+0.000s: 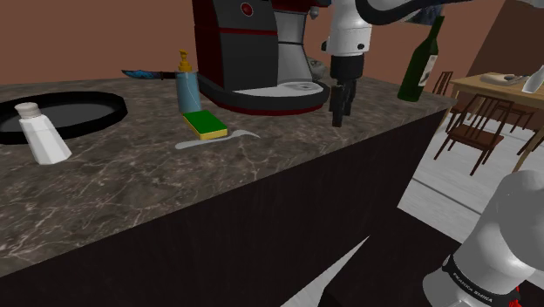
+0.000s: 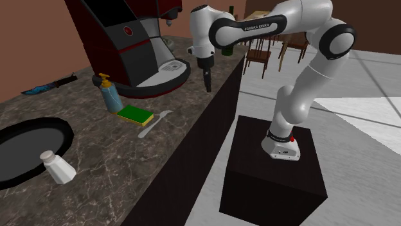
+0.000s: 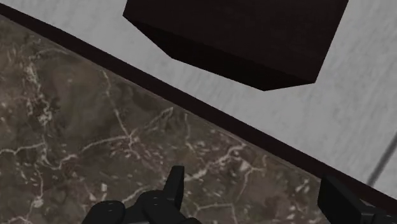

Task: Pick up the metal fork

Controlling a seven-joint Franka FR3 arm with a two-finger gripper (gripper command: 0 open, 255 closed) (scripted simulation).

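Note:
The fork (image 1: 218, 138) (image 2: 154, 123) is pale grey and lies flat on the dark marble counter (image 1: 288, 166), right beside a green and yellow sponge (image 1: 205, 124) (image 2: 135, 115). My black gripper (image 1: 338, 113) (image 2: 207, 86) hangs pointing down above the counter near its front edge, in front of the coffee machine and well off to the shoulder view's right of the fork. In the wrist view the gripper (image 3: 254, 197) is open, its fingers (image 3: 175, 184) wide apart over bare marble with nothing between them.
A dark red and black coffee machine (image 1: 253, 52) stands behind the gripper. A blue soap dispenser (image 1: 187, 87), a white shaker (image 1: 42, 133), a round black basin (image 1: 87, 113), a knife (image 1: 148, 75) and a green bottle (image 1: 422, 65) share the counter. The black stand (image 3: 242, 38) sits below the edge.

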